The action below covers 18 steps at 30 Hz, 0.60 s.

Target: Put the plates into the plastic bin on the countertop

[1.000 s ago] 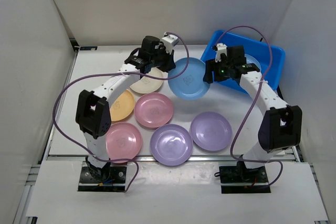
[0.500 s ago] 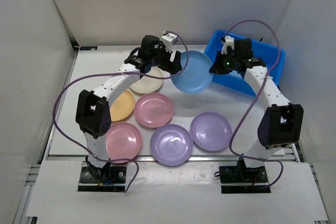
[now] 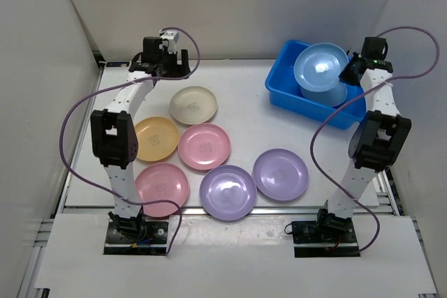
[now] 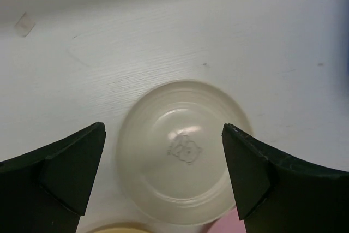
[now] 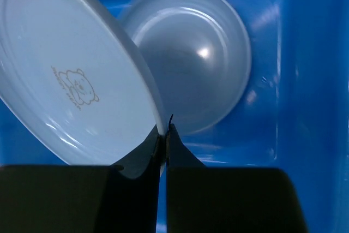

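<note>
Front row, nearest your arm bases: three plates lie flat on the countertop. The front pink plate is at left, the left purple plate in the middle, and the right purple plate just beside it, set a little farther back.

Second row: the orange plate and the middle pink plate lie flat with their edges close together.

Behind them the cream plate lies flat and right side up. It has a faint mark at its centre, which looks like a small bear.

Your left gripper hangs beyond the cream plate, near the back wall, with the arm stretched out. In the left wrist view its fingers stand wide apart with nothing between them. The cream plate shows in the gap, down on the countertop.

Far right: the bin sits at the back right of the countertop, turned at an angle to the walls. Your right gripper is over its right side, with the fingers pressed together on the rim of the held blue plate. That plate is tilted, its face toward the overhead camera, and it is above the bin.

In the right wrist view the pinch sits right at the plate's edge. The flat blue plate lies on the bin floor, partly behind the held one. You cannot tell from either view whether the held plate's lower edge touches the flat one.
</note>
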Motion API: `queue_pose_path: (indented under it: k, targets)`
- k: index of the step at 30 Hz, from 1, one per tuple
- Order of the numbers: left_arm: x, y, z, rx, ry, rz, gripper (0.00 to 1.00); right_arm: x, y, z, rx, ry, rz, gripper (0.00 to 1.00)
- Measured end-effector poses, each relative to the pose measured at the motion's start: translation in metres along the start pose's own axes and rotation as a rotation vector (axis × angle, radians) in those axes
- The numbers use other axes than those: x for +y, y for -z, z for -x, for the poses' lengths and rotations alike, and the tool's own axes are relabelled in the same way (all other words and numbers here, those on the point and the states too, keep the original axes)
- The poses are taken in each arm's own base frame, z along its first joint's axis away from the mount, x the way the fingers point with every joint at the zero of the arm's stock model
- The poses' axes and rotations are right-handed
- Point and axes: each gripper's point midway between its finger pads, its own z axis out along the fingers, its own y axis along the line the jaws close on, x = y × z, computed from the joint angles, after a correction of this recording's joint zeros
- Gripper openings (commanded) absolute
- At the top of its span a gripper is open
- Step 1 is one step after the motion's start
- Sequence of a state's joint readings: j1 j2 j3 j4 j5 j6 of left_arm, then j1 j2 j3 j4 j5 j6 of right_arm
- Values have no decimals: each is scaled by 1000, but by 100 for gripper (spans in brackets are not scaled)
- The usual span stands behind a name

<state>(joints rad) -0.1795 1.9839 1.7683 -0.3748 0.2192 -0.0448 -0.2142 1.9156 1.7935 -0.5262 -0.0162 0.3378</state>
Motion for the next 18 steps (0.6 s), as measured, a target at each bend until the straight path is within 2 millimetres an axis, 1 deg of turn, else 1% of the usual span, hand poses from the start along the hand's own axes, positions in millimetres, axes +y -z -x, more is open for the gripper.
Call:
queue_pose_path:
  k: [3, 5, 7, 9, 12, 15, 16, 17, 18]
  targets:
    - [36, -20, -25, 81, 27, 75, 99, -26, -32, -24, 82, -63, -120, 0]
    - [51, -35, -45, 139, 39, 103, 99, -38, -46, -39, 126, -99, -188, 0]
    - [59, -47, -64, 191, 48, 115, 99, -48, -54, -49, 152, -132, -249, 0]
    - [65, -56, -83, 241, 57, 124, 99, -54, -60, -53, 159, -157, -292, 0]
    - [70, -66, -106, 300, 53, 127, 99, -62, -64, -48, 139, -199, -354, 0]
    - [72, -72, -115, 325, 51, 127, 96, -66, -69, -47, 123, -239, -391, 8]
    - [73, -73, -116, 326, 48, 127, 94, -67, -71, -48, 123, -249, -397, 12]
    - [73, -74, -117, 330, 47, 127, 89, -69, -73, -50, 127, -261, -406, 14]
    - [73, -75, -117, 331, 47, 127, 88, -70, -75, -52, 129, -270, -412, 18]
